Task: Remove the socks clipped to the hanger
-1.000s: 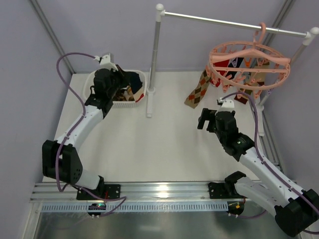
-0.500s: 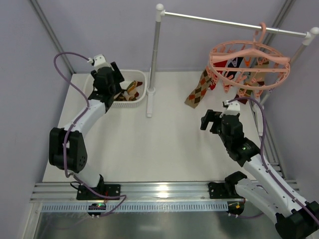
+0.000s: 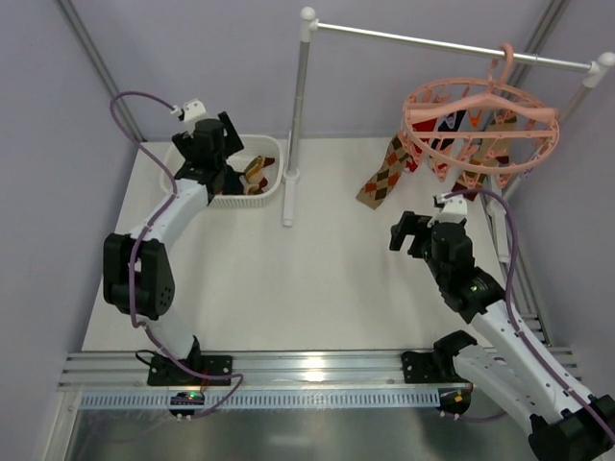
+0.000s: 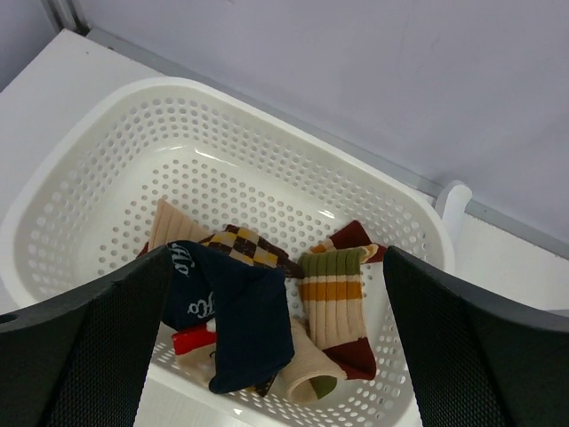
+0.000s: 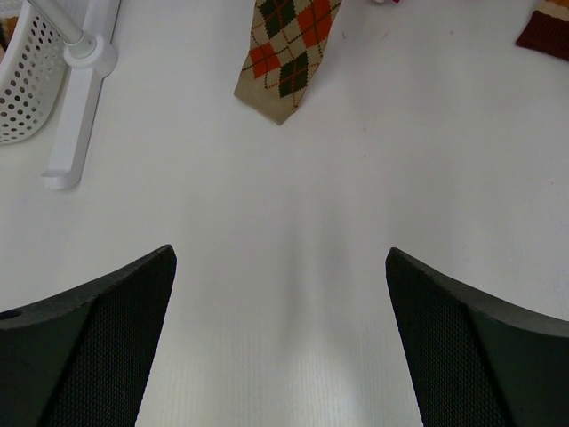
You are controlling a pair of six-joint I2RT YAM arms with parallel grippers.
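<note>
Progress is being judged as partial. Some socks are already lying in the white perforated basket (image 4: 89, 205) at the far left of the table (image 3: 288, 288). A navy sock (image 4: 236, 320), an olive-striped sock (image 4: 333, 294), a patch of checked argyle fabric (image 4: 244, 245) and some dark red cloth are being seen heaped together on its floor. The left gripper (image 4: 277, 267) is being held directly above that heap. Its jaws are being kept spread wide, and nothing is being gripped between them.

The hanger (image 3: 415, 113) is being carried by its hook on the white rail stand (image 3: 298, 115) at the far right, and socks are still clipped to it. A long tan argyle sock (image 5: 289, 49) is being left dangling from the clips on its left side. Whether the toe is touching the table or hanging just above it cannot be told. Further socks in dark and reddish tones are being glimpsed among the pegs inside the ring, though they cannot be counted. A dark red sock end (image 5: 544, 31) is also being shown at the edge of the right wrist view.

The right gripper (image 5: 280, 258) is being held over bare table, near the hanger yet apart from it, with the argyle sock ahead of it. Its jaws are likewise released and empty.

By this reading, the unclipping of the argyle sock and of the remaining socks on the ring is being left as outstanding work, with no sock being grasped by either arm.
</note>
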